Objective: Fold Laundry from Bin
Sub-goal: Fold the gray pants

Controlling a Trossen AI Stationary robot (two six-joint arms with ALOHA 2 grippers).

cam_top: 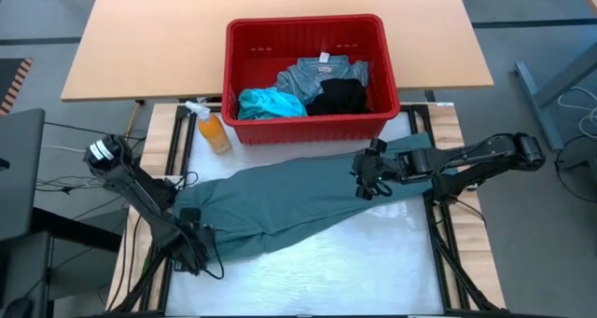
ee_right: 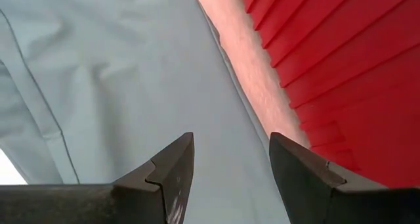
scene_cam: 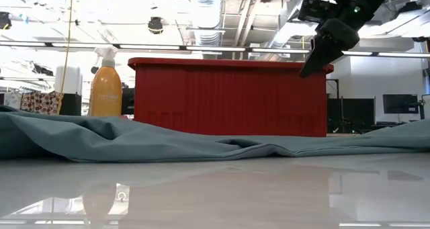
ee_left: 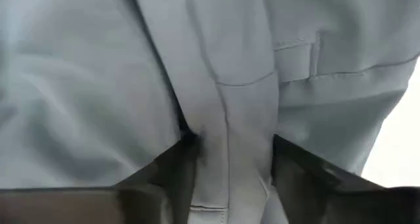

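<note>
In the high view the red bin [cam_top: 242,85] stands at the upper centre of the frame with a turquoise [cam_top: 270,103], a blue-grey [cam_top: 317,76] and a black garment [cam_top: 339,97] inside, and an orange spray bottle [cam_top: 213,131] stands just beside its lower left corner. The grey-green garment [cam_top: 298,201] lies spread on the table [cam_top: 373,262] below the bin, with its long axis going from lower left to upper right of the frame. The left gripper [cam_top: 194,241] at the lower left is closing on the garment's end, where cloth is between its fingers [ee_left: 298,171] but not yet pinched; the right gripper [cam_top: 370,183] hangs above the cloth near the bin's front wall with its jaws apart and nothing between them.
</note>
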